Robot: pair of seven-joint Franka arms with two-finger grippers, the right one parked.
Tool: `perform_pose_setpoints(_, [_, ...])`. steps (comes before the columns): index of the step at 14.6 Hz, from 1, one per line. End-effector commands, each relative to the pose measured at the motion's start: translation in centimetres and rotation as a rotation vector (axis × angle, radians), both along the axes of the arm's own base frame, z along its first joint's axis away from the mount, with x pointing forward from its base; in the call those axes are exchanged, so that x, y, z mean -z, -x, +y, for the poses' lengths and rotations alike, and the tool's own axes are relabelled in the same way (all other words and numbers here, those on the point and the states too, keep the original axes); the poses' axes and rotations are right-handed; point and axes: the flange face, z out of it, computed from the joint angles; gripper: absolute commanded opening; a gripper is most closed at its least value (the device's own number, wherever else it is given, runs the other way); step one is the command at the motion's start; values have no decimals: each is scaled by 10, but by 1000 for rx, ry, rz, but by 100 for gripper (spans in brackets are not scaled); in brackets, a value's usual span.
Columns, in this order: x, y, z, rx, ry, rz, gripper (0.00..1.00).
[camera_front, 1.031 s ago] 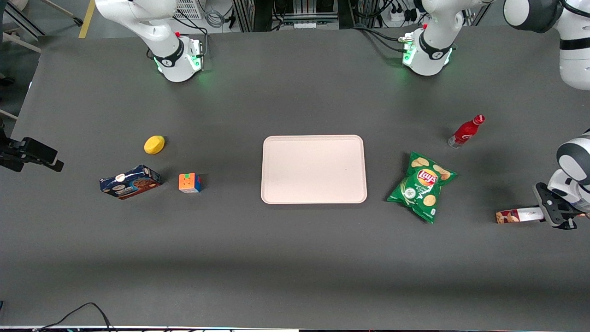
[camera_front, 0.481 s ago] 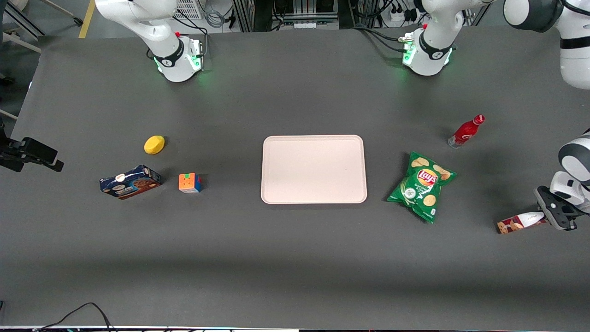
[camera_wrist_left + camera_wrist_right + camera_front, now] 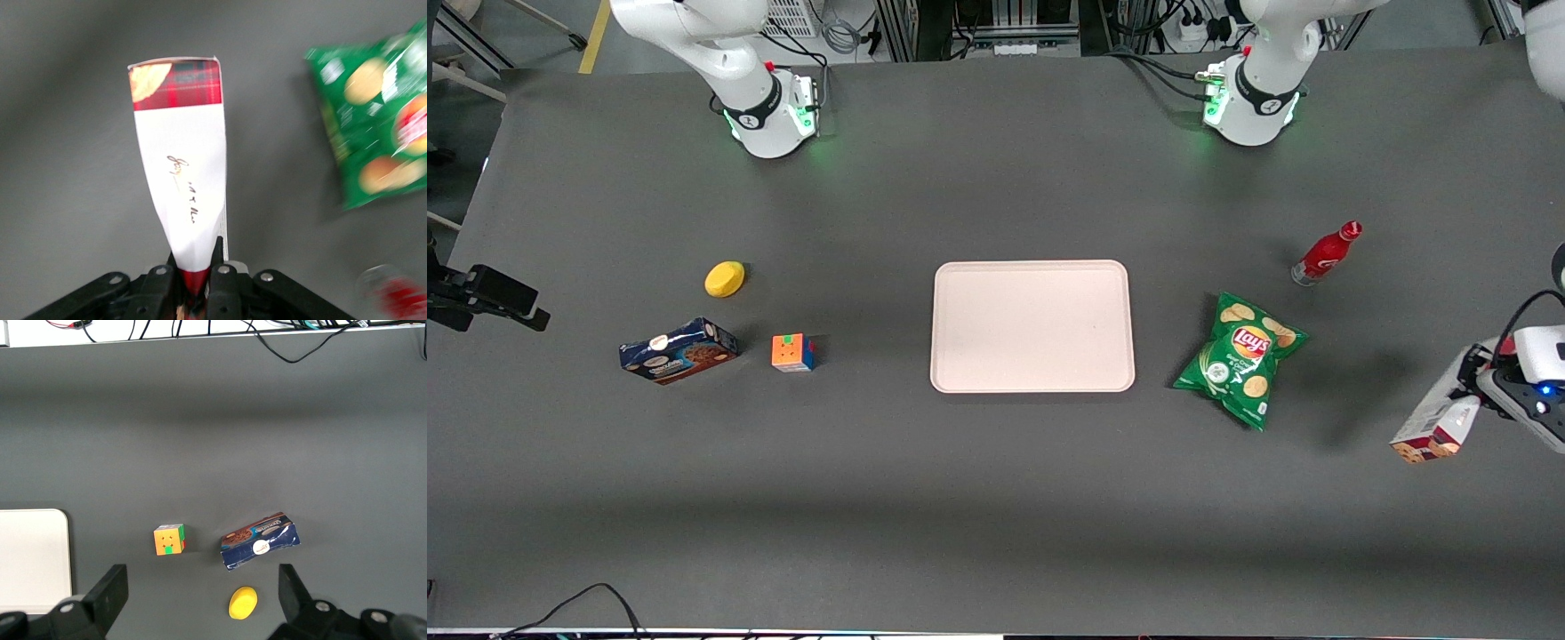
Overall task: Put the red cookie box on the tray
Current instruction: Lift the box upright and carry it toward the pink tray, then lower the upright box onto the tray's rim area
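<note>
Gripper: the gripper (image 3: 195,275) hangs over the working arm's end of the table (image 3: 996,498), closer to the table's front edge than to its back edge; its fingers (image 3: 160,283) are closed tight on the red cookie box (image 3: 181,160).
Red cookie box: lifted off the table and tilted, its end with the cookie picture pointing down toward the front edge; in the front view (image 3: 1432,427) its shadow falls on the table between it and the chip bag.
Tray: the tray (image 3: 951,373) lies flat at the middle of the table, nothing on it, well apart from the box.
Chip bag: the green chip bag (image 3: 1240,358) lies between the tray and the held box.
Red bottle: the red bottle (image 3: 1327,252) stands farther from the front edge than the chip bag, toward the working arm's end.
</note>
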Motion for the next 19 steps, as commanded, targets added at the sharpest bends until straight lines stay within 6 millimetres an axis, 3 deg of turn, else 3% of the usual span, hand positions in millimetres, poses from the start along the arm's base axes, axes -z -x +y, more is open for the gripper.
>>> perform_pose_setpoints(1, [-54, 17, -76, -246, 50, 97, 0])
perform_pose_setpoints(5, [-108, 36, -185, -454, 57, 148, 0])
perform_pose_setpoints(7, [-119, 43, -246, -549, 58, 155, 0])
perform_pose_setpoints(10, [-118, 60, -337, -686, 20, 126, 0])
perform_pose_setpoints(12, [-100, 77, -382, -737, -8, 86, 0])
perform_pose_setpoints(15, [-54, 109, -430, -798, 2, 47, 0])
perform_pose_setpoints(17, [-20, 130, -449, -829, 17, 10, 0])
perform_pose_setpoints(19, [4, 140, -453, -835, 25, -5, 0])
